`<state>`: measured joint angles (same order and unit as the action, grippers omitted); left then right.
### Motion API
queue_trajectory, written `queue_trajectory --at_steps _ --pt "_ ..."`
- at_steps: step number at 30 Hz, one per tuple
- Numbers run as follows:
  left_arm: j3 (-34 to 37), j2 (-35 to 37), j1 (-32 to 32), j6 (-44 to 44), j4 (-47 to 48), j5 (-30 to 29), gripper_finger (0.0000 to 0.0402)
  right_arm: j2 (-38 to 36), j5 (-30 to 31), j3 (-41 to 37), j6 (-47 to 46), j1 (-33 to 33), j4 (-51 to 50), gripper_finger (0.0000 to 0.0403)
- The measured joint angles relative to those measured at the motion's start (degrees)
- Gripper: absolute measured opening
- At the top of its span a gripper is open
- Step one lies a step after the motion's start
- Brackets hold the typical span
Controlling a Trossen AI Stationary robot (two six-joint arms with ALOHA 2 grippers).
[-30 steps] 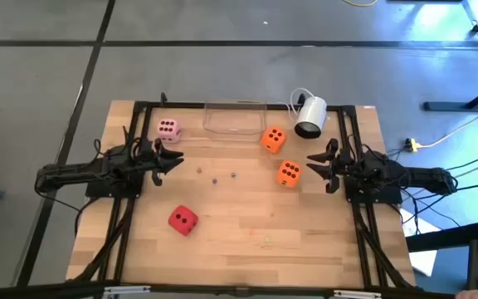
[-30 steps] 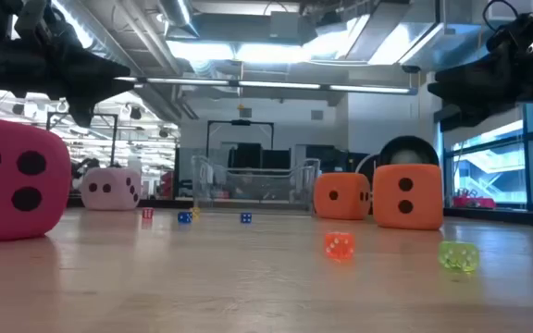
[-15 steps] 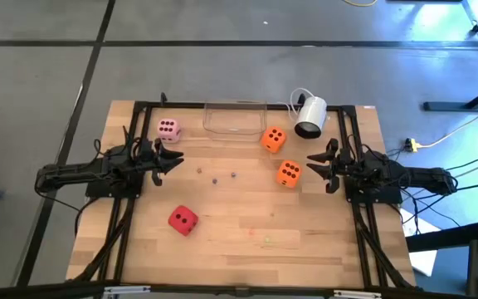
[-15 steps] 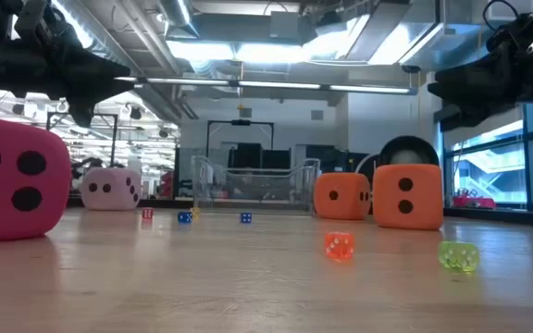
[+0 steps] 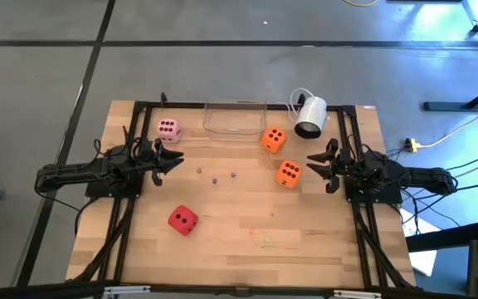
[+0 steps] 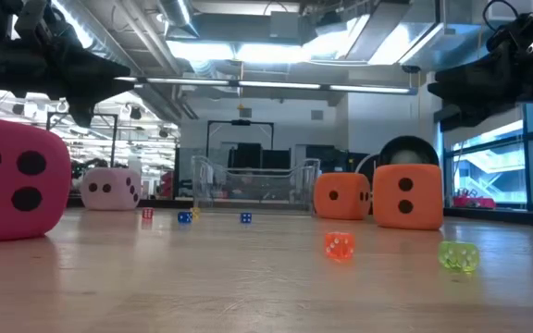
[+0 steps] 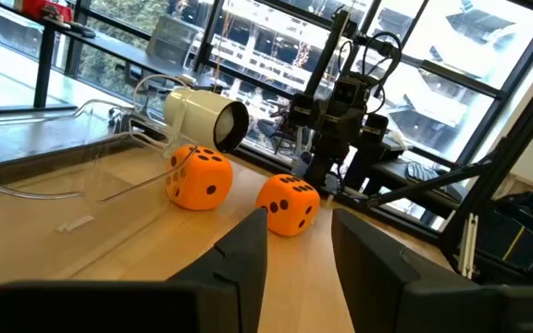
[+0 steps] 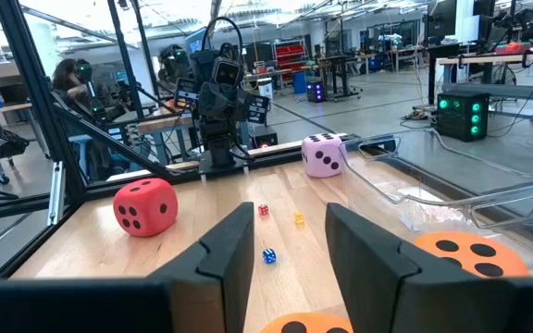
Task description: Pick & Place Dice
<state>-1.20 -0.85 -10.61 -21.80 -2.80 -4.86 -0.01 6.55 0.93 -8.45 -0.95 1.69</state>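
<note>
Four large dice rest flat on the wooden table: a pale pink one [image 5: 168,128] at the far left, an orange one [image 5: 274,139] beside the clear tray, a second orange one [image 5: 289,173] to the right of centre, a red one [image 5: 182,219] at the near left. My left gripper [image 5: 178,158] is open and empty at the table's left side, above the table. My right gripper [image 5: 312,165] is open and empty at the right side, just right of the second orange die. The left wrist view shows both orange dice [image 7: 198,178] [image 7: 288,204]; the right wrist view shows the red die [image 8: 145,206] and the pink die [image 8: 323,154].
A clear plastic tray [image 5: 235,120] stands at the far edge, with a white camera [image 5: 309,115] lying to its right. Several tiny dice [image 5: 215,177] lie mid-table and some near the front [image 5: 265,242]. Black frame rails run along the left and right sides.
</note>
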Motion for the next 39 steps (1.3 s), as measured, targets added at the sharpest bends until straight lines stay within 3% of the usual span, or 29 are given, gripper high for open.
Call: queue_trajectory --at_steps 25,32,36,39 --pt "0.0 0.0 0.0 0.0 0.0 0.0 0.0118 0.0 0.0 0.0 -0.2 0.0 0.0 0.0137" --pt "0.0 0.0 0.0 0.0 0.0 0.0 0.0118 0.0 0.9 0.0 -19.3 0.0 0.0 0.0137" --pt "0.0 0.0 0.0 0.0 0.0 0.0 0.0118 0.0 4.1 0.0 -22.4 0.0 0.6 0.0137" --pt "0.0 0.0 0.0 0.0 0.0 0.0 0.0118 0.0 10.1 0.0 -22.7 0.0 1.6 0.0141"
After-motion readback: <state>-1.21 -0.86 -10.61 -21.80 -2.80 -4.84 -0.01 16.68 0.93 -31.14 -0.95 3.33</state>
